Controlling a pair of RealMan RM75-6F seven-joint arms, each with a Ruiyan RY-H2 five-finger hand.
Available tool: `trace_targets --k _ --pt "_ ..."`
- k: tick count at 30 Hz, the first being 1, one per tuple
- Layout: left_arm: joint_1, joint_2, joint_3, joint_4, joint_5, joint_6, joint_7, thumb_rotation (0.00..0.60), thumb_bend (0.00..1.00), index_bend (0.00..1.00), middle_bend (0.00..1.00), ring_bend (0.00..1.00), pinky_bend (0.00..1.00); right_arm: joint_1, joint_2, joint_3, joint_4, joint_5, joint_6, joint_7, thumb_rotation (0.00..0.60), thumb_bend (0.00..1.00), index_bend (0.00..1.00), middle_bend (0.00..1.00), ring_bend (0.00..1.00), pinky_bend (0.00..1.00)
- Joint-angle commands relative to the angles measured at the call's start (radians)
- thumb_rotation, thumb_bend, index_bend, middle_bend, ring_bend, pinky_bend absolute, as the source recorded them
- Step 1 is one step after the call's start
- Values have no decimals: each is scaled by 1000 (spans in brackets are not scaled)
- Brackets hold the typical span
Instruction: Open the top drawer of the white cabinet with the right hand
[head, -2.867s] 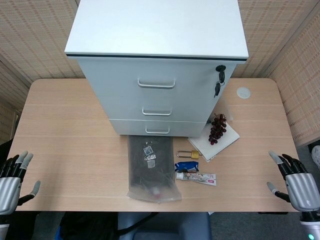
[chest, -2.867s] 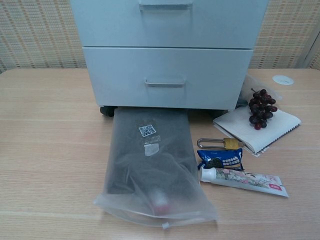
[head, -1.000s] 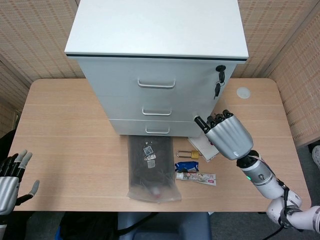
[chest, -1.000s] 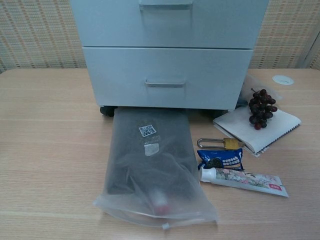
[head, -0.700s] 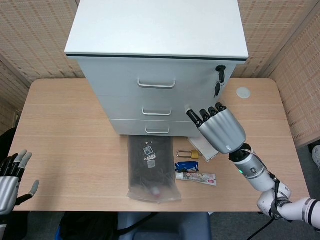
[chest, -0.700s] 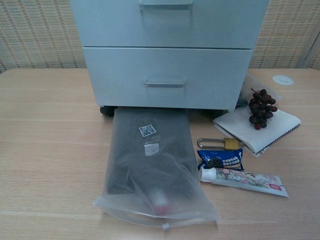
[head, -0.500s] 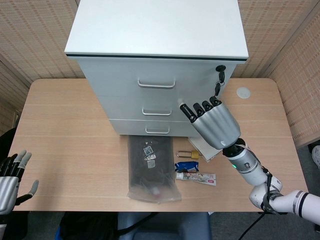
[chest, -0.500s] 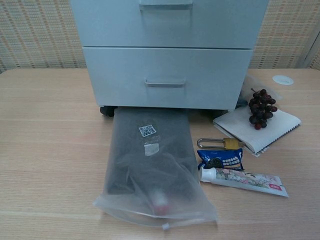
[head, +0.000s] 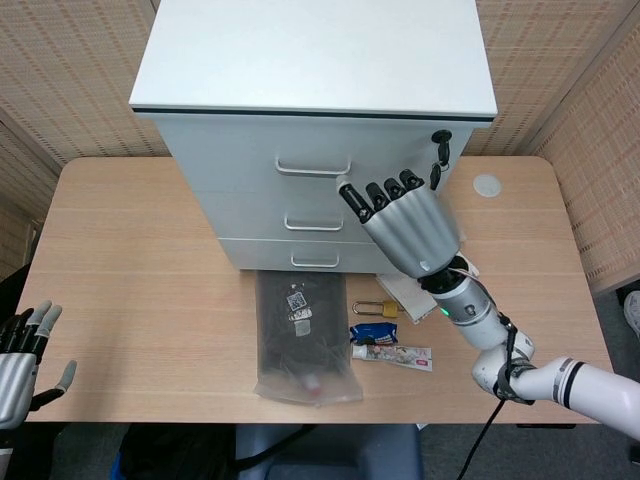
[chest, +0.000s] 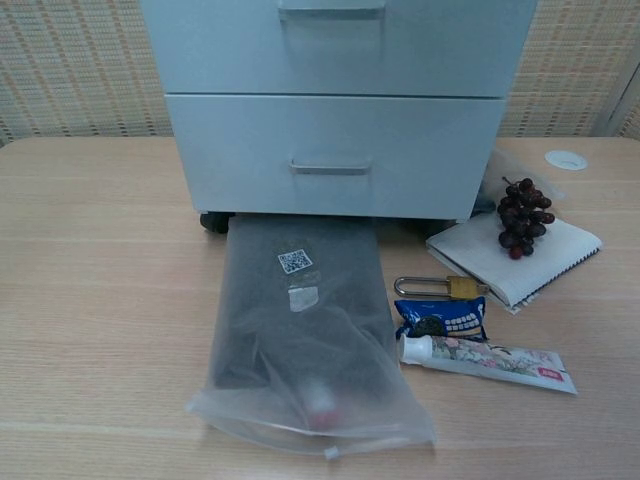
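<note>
Right hand (head: 405, 228) raised before the cabinet (head: 315, 130) at the tabletop's back edge, fingers (head: 368, 196) curled and empty, likely lining up to hook the top drawer's handle (head: 313, 166); drawer shut. Left hand (head: 22, 355) idles at the front-left corner, fingers apart, holding nothing.

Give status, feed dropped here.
Right robot hand curled, raised before cabinet, short of top drawer handle. Top drawer closed. Left robot hand open, idle. Nothing blocking.
</note>
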Motion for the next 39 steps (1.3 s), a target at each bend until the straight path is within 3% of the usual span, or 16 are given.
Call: trace_targets --k 1,17,39 --pt "0 1 0 -2 -2 -2 1 600 376 0 0 0 72 14 -11 1 24 17 -3 12 600 244 452 930 997 1000" --pt "-6 4 -4 -5 -12 -14 3 600 376 0 0 0 72 85 -52 -10 119 59 7 72 600 216 486 930 997 1000" --pt "-10 4 -6 2 -25 -23 -5 600 375 0 0 0 72 145 -81 -22 172 102 18 82 600 200 531 933 997 1000"
